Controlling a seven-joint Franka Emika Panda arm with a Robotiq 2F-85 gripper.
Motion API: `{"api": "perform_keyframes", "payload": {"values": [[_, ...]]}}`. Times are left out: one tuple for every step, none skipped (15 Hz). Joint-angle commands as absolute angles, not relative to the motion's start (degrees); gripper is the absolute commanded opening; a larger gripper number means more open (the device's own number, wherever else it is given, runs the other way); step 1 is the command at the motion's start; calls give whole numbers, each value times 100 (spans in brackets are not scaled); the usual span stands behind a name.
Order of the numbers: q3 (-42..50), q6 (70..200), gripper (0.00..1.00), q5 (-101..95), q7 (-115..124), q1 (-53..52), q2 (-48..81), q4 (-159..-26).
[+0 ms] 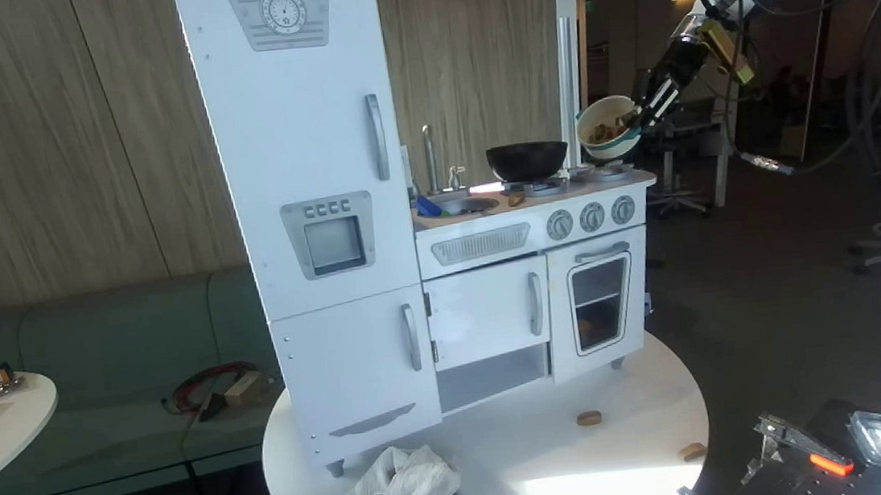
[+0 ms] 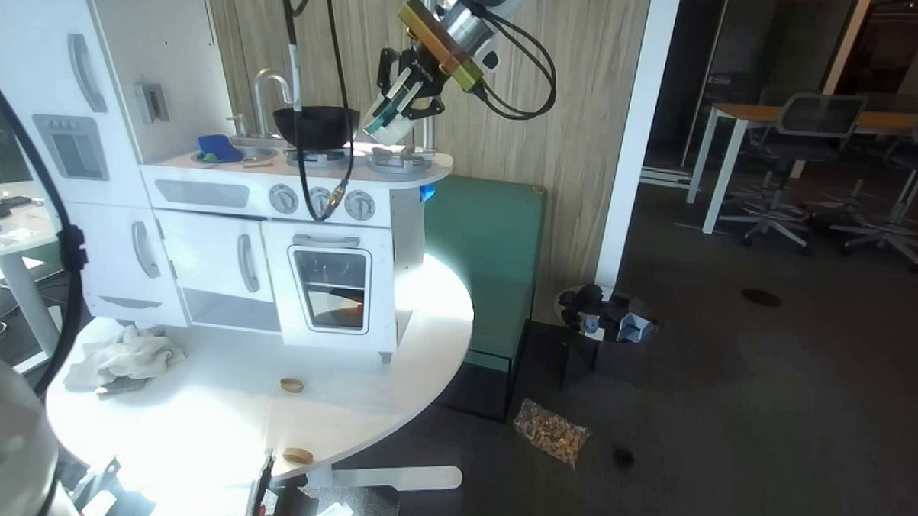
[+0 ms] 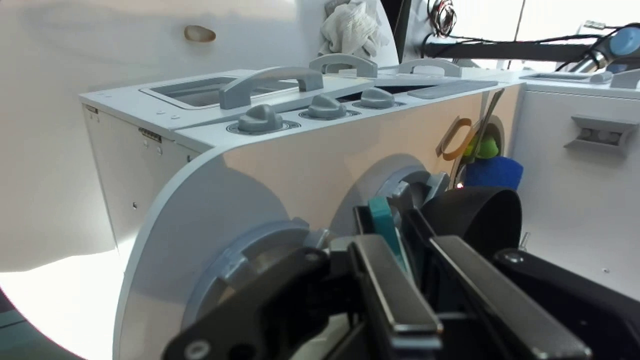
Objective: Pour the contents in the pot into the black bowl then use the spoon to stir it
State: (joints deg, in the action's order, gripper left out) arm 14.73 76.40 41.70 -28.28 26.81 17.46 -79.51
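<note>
The pot (image 1: 597,115), pale with a teal band, is held in the air beside the right end of the toy stove, tilted, with brown pieces inside. It also shows in an exterior view (image 2: 391,129). My gripper (image 1: 647,110) is shut on its teal-edged side; the teal part (image 3: 384,217) shows between the fingers in the wrist view, where the rest of the pot is mostly hidden. The black bowl (image 1: 528,161) stands on the left burner, close to the pot; it also shows in the wrist view (image 3: 472,215). I cannot make out a spoon for certain.
The sink (image 1: 477,205) holds a blue thing (image 3: 492,172) and a green thing (image 3: 482,146). A thin grey strip (image 3: 486,122) leans there. A brown ring piece (image 1: 517,200) lies on the counter. The tall toy fridge (image 1: 312,171) stands left. A cloth (image 1: 399,490) lies on the table.
</note>
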Motion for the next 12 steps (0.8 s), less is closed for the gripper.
{"api": "perform_keyframes", "payload": {"values": [[1433,7241,6,4267,-2101,2656,1660,-7601],[1423,7208,6,4244,-1960,2616,1645,-7547],[1402,7196,6,4186,-1801,2543,1630,-7469],[1389,7191,6,4147,-1648,2478,1619,-7401],[1369,7259,6,4083,-1462,2378,1592,-7342],[1352,7275,6,4023,-1318,2307,1596,-7256],[1340,7378,6,3903,-1137,2200,1564,-7203],[1322,7414,6,3821,-982,2128,1560,-7128],[1342,7539,6,3686,-839,1985,1508,-7142],[1339,7569,6,3593,-719,1907,1501,-7080],[1347,7706,6,3464,-595,1802,1468,-7052],[1351,7794,6,3315,-522,1709,1448,-7017]]}}
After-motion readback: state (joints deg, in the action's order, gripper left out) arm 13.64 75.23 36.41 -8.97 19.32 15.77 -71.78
